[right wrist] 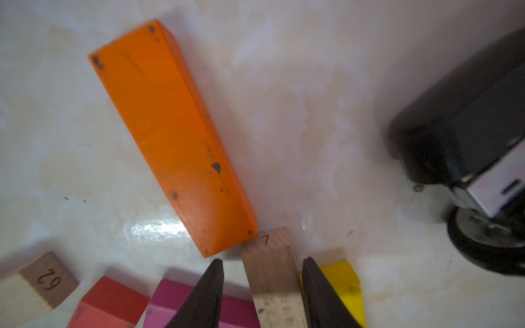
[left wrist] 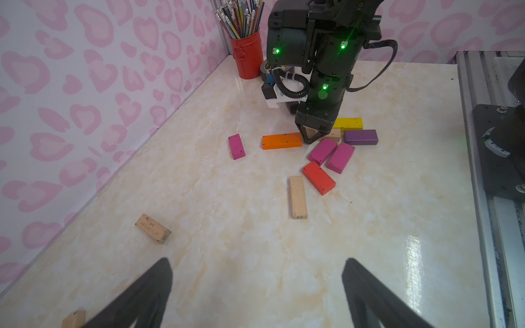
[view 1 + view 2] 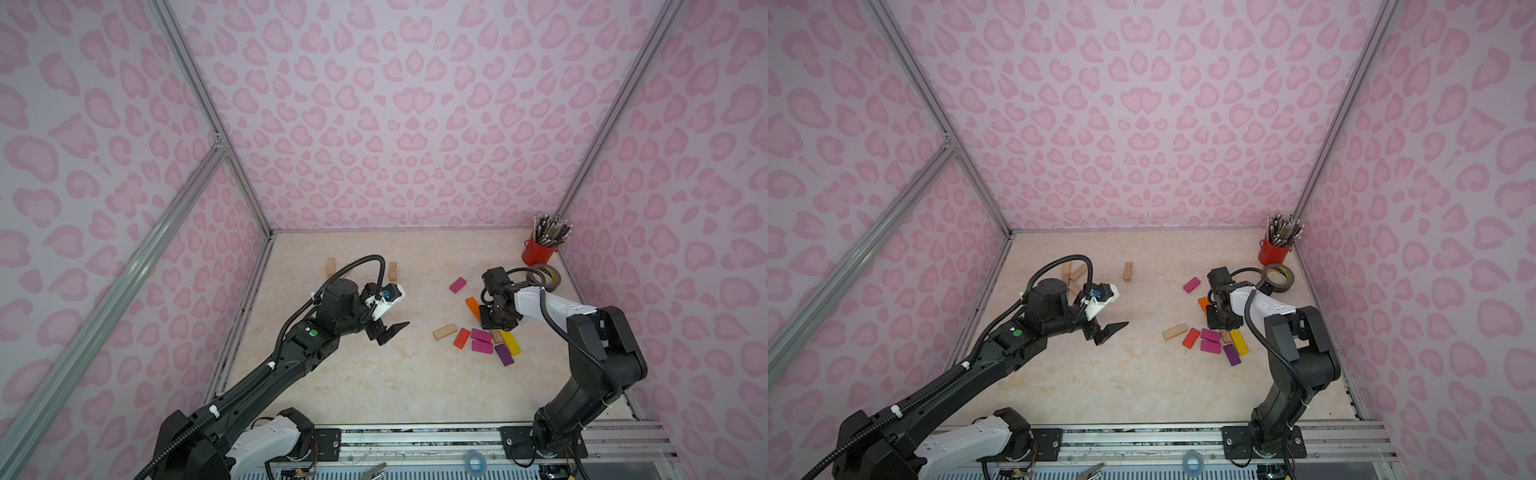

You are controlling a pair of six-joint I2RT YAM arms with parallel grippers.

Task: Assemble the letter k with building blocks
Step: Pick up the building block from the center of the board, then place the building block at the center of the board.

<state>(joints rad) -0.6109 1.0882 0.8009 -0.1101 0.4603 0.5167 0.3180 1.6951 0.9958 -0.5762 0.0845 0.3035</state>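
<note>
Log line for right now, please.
left gripper: open, empty | right gripper: open, straddling plain block beside orange block | grasp: not closed

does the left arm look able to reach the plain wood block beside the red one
Likely yes: the left end effector is open, and only bare table lies between it and the plain block.

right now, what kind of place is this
Probably a robot test cell: metal frame with pink printed walls, left arm and right arm bolted to a rail, blocks on the table.
</note>
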